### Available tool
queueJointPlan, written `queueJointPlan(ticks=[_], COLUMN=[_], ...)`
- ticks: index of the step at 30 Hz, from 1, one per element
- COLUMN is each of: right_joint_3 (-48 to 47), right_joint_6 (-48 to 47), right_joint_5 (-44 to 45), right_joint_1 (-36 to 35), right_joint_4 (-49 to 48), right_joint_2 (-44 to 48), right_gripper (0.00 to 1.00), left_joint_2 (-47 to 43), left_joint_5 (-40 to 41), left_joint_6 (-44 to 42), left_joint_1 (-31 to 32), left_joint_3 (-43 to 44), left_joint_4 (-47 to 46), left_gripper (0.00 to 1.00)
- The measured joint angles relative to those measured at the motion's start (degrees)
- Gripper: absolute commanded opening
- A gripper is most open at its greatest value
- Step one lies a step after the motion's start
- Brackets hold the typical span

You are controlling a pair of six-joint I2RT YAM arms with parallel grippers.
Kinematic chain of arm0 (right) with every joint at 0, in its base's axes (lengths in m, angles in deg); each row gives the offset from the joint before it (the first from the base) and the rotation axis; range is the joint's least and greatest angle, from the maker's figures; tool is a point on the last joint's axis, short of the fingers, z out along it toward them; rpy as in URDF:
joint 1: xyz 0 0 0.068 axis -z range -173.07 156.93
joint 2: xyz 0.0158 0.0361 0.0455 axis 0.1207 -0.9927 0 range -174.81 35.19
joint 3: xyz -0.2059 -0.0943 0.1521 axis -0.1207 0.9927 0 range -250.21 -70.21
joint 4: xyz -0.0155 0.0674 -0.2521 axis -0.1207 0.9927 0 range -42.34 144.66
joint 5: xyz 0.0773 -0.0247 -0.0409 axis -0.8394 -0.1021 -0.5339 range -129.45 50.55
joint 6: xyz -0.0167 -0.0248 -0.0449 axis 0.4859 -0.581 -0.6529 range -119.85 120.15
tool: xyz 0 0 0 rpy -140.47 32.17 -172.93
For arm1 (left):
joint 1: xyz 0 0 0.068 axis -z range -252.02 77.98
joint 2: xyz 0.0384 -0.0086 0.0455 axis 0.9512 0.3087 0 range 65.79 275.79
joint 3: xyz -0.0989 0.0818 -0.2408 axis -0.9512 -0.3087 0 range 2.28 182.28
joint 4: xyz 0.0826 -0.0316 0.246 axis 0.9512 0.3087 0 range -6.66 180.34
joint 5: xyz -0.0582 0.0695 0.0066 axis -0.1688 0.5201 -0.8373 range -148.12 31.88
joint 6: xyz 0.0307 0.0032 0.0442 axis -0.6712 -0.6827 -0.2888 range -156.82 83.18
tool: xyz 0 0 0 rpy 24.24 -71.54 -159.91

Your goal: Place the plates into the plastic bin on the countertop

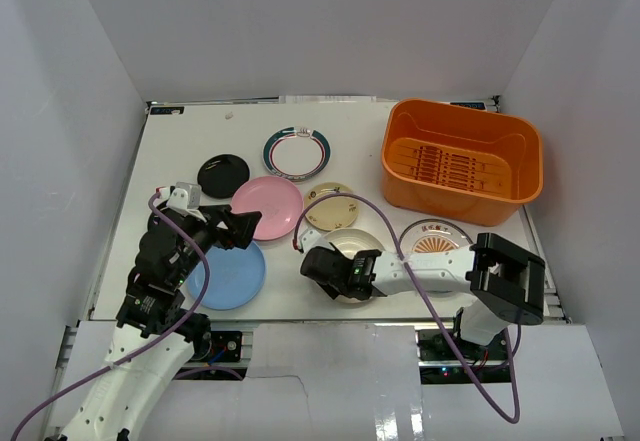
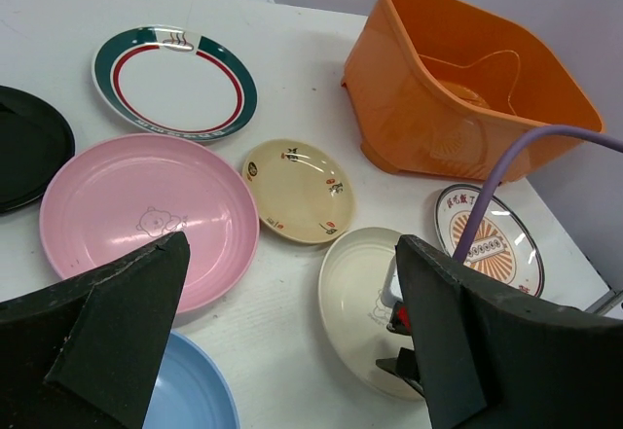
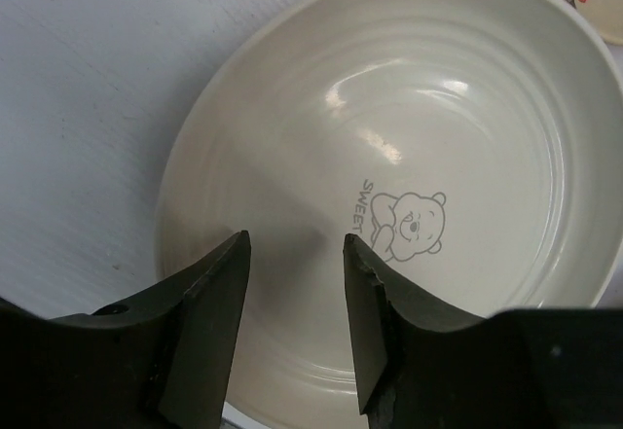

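Several plates lie on the white countertop (image 1: 190,136): black (image 1: 223,175), white with a green-red rim (image 1: 296,152), pink (image 1: 268,206), small beige (image 1: 329,206), light blue (image 1: 228,274), orange-patterned (image 1: 436,238) and cream (image 1: 352,244). The orange plastic bin (image 1: 460,161) stands at the back right with no plate in it. My right gripper (image 3: 295,244) hovers open just over the near inside of the cream plate (image 3: 419,127), which has a bear print; nothing sits between its fingers. My left gripper (image 2: 292,244) is wide open above the near left edge of the pink plate (image 2: 146,210).
White walls enclose the table on three sides. The bin (image 2: 467,89) stands right of the beige plate (image 2: 297,191), behind the orange-patterned plate (image 2: 506,239). A purple cable (image 1: 400,261) arcs over the right arm. The light blue plate (image 2: 185,400) lies under my left wrist.
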Motion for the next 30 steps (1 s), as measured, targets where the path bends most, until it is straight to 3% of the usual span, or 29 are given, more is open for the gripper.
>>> queueJointPlan(ticks=[4, 13, 20, 26, 30], right_joint_3=[-0.5, -4.1, -4.2, -3.9, -3.9], right_joint_6=[0.0, 0.2, 0.0, 0.0, -0.5], right_joint_5=[0.7, 3.8, 0.5, -0.5, -0.7], right_joint_1=[-0.5, -3.4, -3.8, -3.8, -3.7], right_joint_4=[0.6, 3.2, -1.9, -2.4, -2.6], right_joint_2=[-0.9, 2.9, 5.0, -2.4, -4.5], right_gripper=[0.59, 0.59, 0.59, 0.51, 0.29], left_joint_2=[0.0, 0.0, 0.0, -0.6, -0.6], left_joint_5=[0.2, 0.3, 1.0, 1.7, 1.7], left_joint_6=[0.0, 0.0, 0.3, 0.4, 0.4], left_joint_1=[0.0, 0.0, -0.1, -0.1, -0.1], left_joint_3=[0.3, 0.3, 0.3, 0.3, 0.3], left_joint_4=[0.0, 0.1, 0.5, 0.6, 0.6], left_gripper=[0.98, 0.98, 0.98, 0.98, 0.98])
